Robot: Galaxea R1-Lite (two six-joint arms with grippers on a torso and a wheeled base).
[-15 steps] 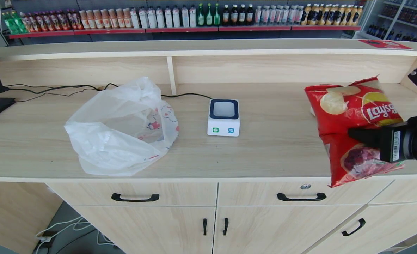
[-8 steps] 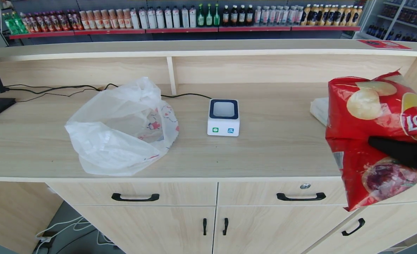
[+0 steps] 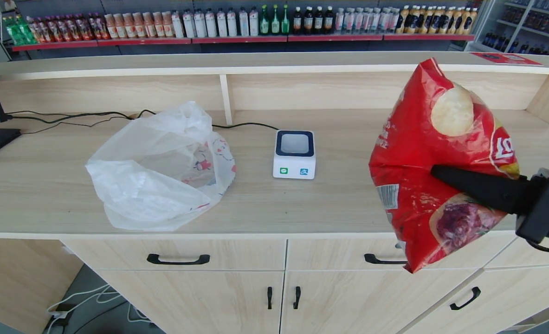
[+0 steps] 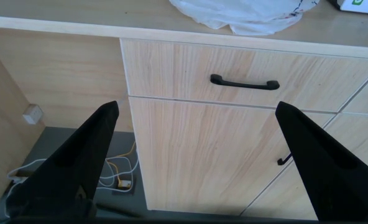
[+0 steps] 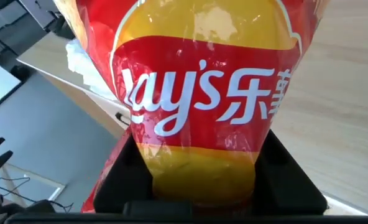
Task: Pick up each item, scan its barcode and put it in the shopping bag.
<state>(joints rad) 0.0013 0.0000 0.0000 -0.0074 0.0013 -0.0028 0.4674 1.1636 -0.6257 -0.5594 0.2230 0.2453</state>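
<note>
A red chip bag (image 3: 436, 176) hangs upright above the right end of the counter, with my right gripper (image 3: 441, 174) shut on its middle. A barcode (image 3: 388, 195) shows on the bag's left side. In the right wrist view the bag (image 5: 202, 93) is pinched between the black fingers (image 5: 119, 180). The white scanner (image 3: 294, 154) with a dark-framed window stands mid-counter, left of the bag. The white plastic shopping bag (image 3: 163, 171) lies crumpled on the counter's left part. My left gripper (image 4: 193, 155) is open, low in front of the cabinet drawers.
A raised wooden ledge (image 3: 274, 60) runs along the counter's far side, and cables (image 3: 70, 116) lie behind the shopping bag. A white packet (image 5: 84, 59) sits on the counter under the chip bag. Drawer handles (image 4: 244, 83) face the left gripper.
My right gripper has lifted the chip bag a little higher, carried it left and turned it upright. The barcode side has come into view. The shopping bag and scanner have not moved.
</note>
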